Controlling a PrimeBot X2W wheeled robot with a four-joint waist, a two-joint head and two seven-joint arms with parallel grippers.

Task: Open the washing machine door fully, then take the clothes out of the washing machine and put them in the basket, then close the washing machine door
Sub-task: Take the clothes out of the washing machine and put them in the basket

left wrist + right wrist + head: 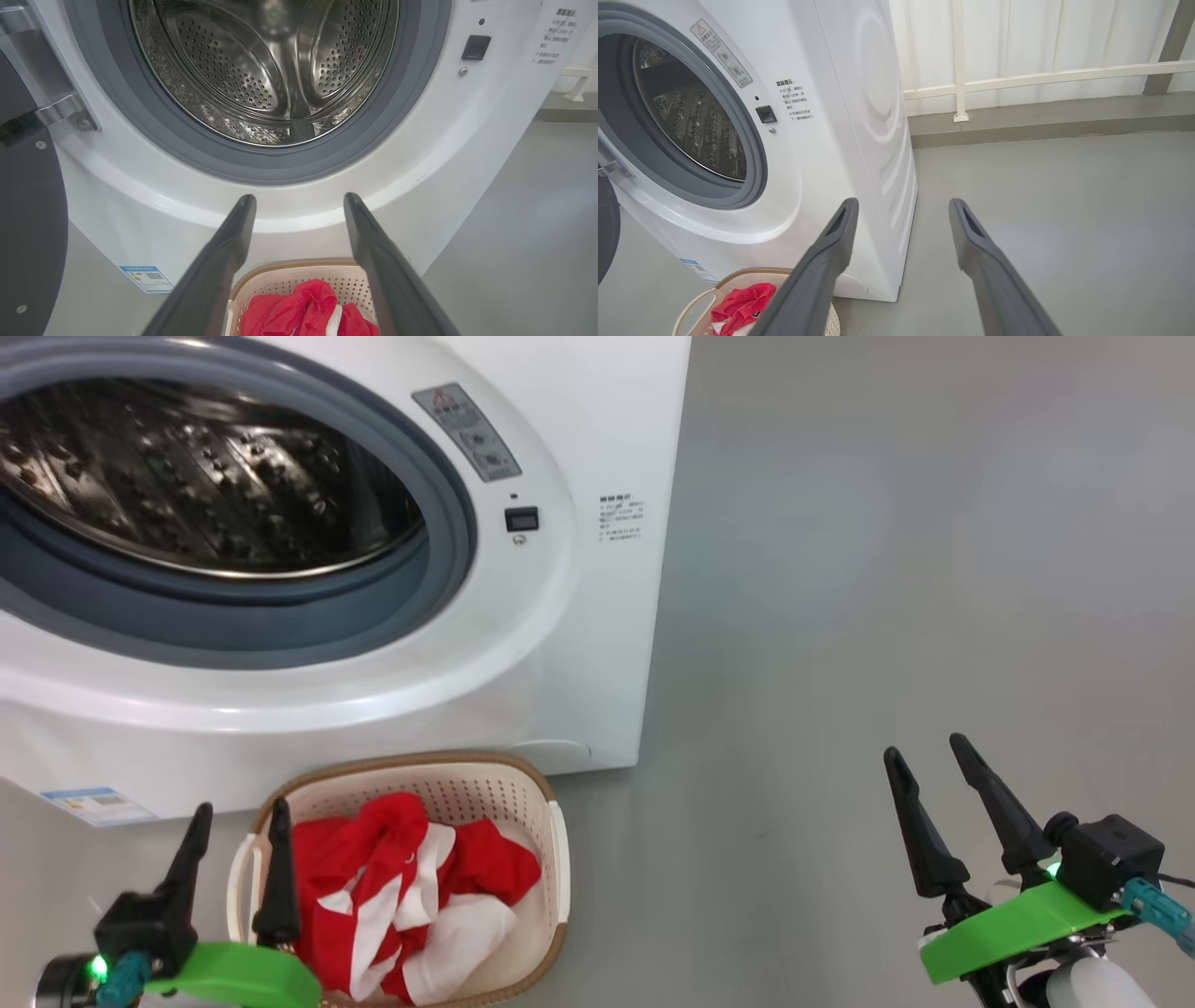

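Nearby, at 7 o'clock, left claw (242,805) spread wide, empty, by basket (467,793) heaped with clothes (401,887); at 4, right claw (924,745) likewise wide. Beyond, at 11, washing machine (597,644) bare inside, washing machine door (28,224) hanging open: liable to bounce unlatched from a glancing shove.

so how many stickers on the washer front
2: a grey warning sticker upper right of the drum opening, a blue label low down, left of the basket. More may be hidden.

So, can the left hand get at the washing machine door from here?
Probably yes: the washing machine door stands open close beside the left hand, which is open and empty; nothing lies between.
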